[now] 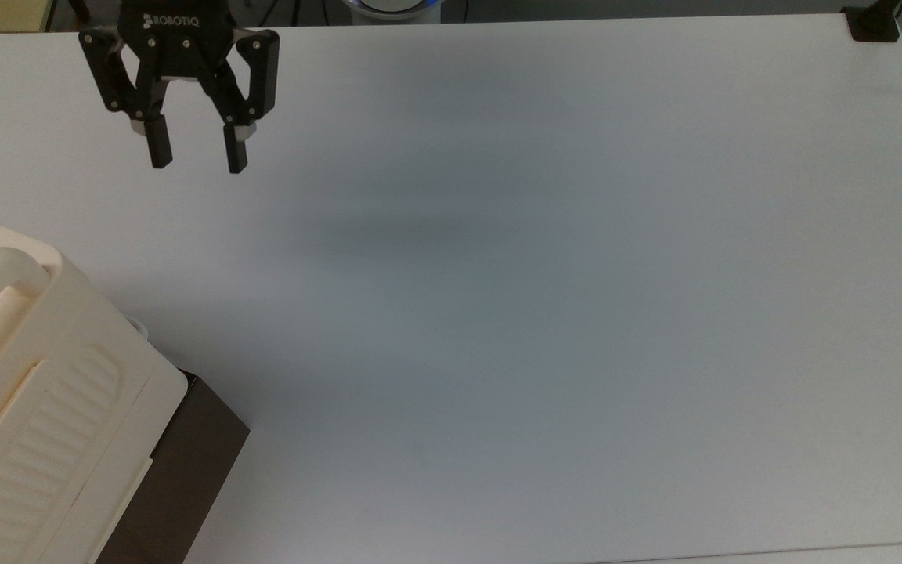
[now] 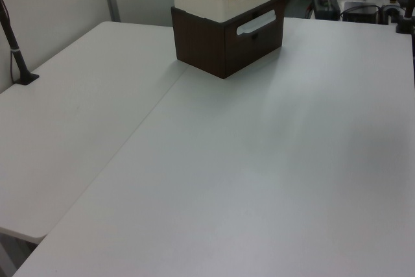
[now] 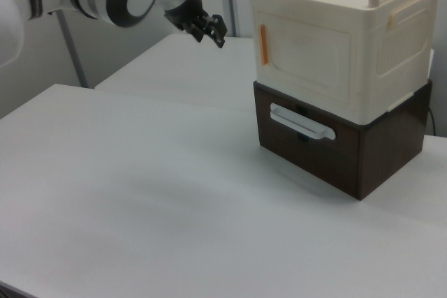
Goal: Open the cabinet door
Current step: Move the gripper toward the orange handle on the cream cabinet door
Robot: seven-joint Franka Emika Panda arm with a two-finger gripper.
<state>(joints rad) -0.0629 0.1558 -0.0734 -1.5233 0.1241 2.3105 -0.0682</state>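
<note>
Hovering empty, fingers apart, the gripper (image 1: 193, 160) is well off from the cabinet door (image 3: 304, 61) at the bench corner (orange handle (image 3: 263, 45) looks slim); a crooked approach could shove the cabinet (image 3: 342, 40).

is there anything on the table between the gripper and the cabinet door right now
Nothing visible. The open gripper hangs over bare white table, apart from the cabinet. Its door, shut, with an orange handle, faces that open stretch.
</note>
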